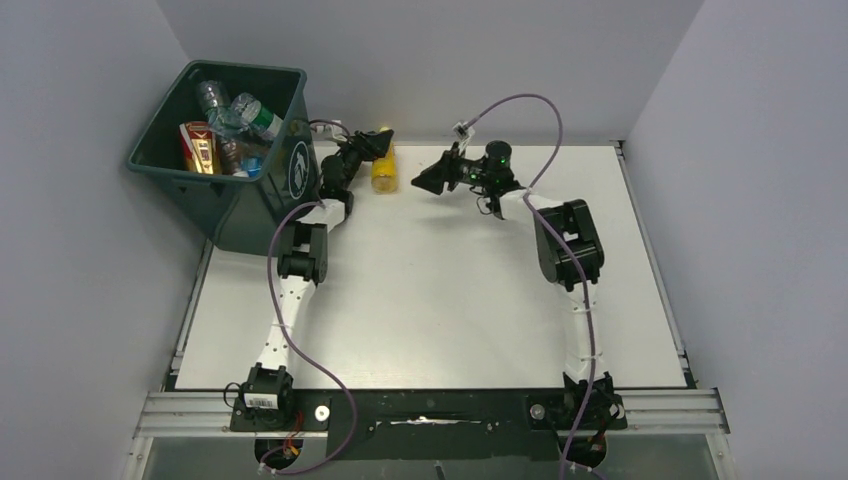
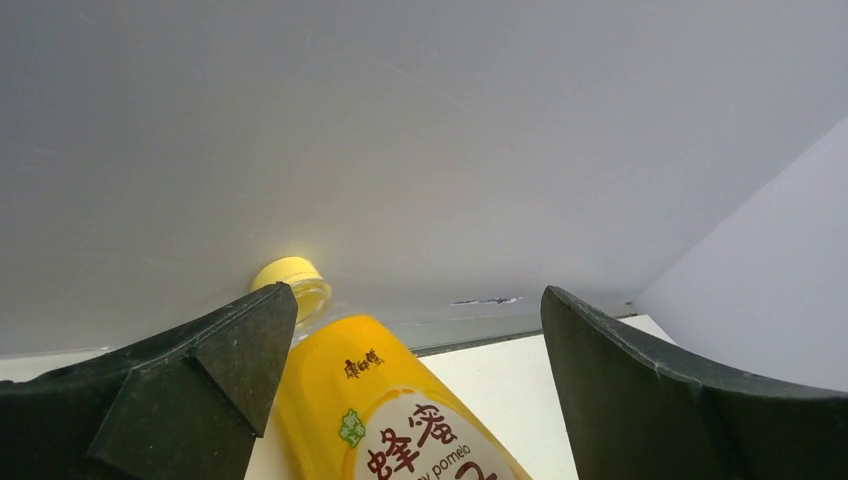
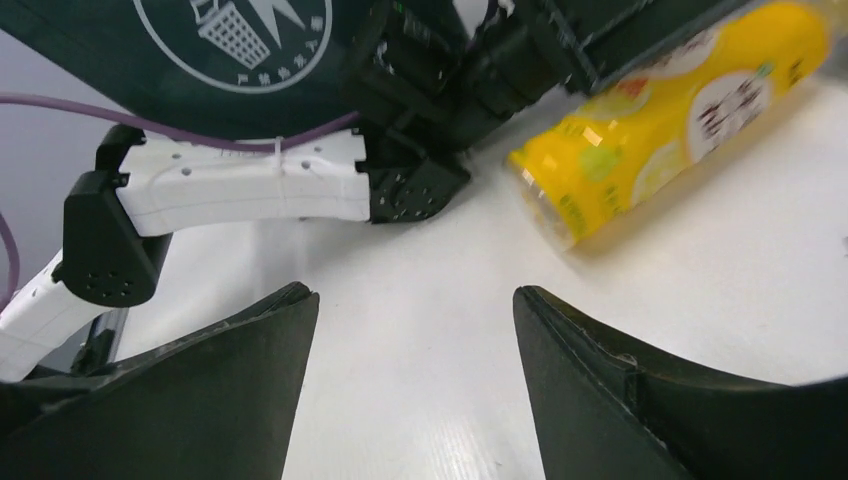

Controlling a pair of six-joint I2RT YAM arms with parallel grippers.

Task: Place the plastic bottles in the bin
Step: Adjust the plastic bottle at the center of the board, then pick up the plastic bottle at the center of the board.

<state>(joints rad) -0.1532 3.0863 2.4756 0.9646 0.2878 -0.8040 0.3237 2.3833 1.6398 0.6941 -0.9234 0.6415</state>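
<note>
A yellow plastic bottle [image 1: 383, 168] with a yellow cap lay on its side at the far edge of the white table [image 1: 430, 290], just right of the large dark green square plastic bin [image 1: 240, 215]. The bin stood at the far left corner, tipped a little, with a heap of clear plastic bottles and a red-gold item inside it.

The left gripper [image 1: 378, 143] was reached out over the yellow bottle's far end. In the left wrist view its jaws stood wide apart around the bottle [image 2: 390, 410], whose cap [image 2: 290, 275] pointed at the back wall. The bottle sat close against one dark finger [image 2: 200, 380], possibly touching it (the contact line was hard to make out), while the other finger was well clear, so nothing was clamped.

The right gripper [image 1: 430, 180] hung near the bottle on its right side, pointing leftward. The right wrist view showed it [image 3: 415, 300] spread open with only bare table between the fingers; beyond lay the yellow bottle [image 3: 670, 110], the white left arm [image 3: 250, 185] and the bin's logo side [image 3: 100, 50].
</note>
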